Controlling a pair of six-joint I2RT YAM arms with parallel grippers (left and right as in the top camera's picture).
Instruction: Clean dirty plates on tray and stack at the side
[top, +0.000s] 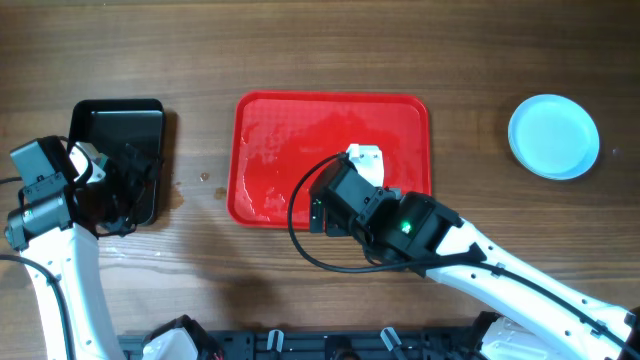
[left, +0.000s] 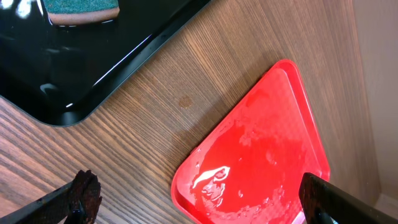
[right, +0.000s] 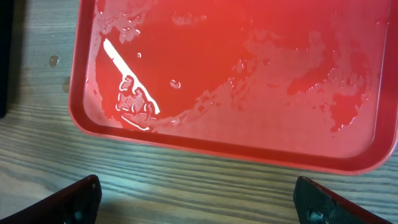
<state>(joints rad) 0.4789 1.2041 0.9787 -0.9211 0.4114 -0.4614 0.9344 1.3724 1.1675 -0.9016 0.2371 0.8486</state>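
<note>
The red tray (top: 265, 130) lies in the middle of the table, wet and with no plates on it. It also shows in the left wrist view (left: 261, 149) and in the right wrist view (right: 249, 74). A pale blue plate (top: 553, 135) sits on the table at the far right; I cannot tell from above whether others lie under it. My right gripper (top: 318, 215) is open and empty over the tray's front edge, its fingers (right: 199, 202) above bare wood. My left gripper (top: 125, 190) is open and empty by the black tray, its fingers (left: 199, 205) spread wide.
A glossy black tray (top: 95, 125) lies at the left and holds a green sponge (left: 81, 11). A small wet spot (left: 185, 102) marks the wood between the two trays. The right arm's cable loops over the front of the red tray.
</note>
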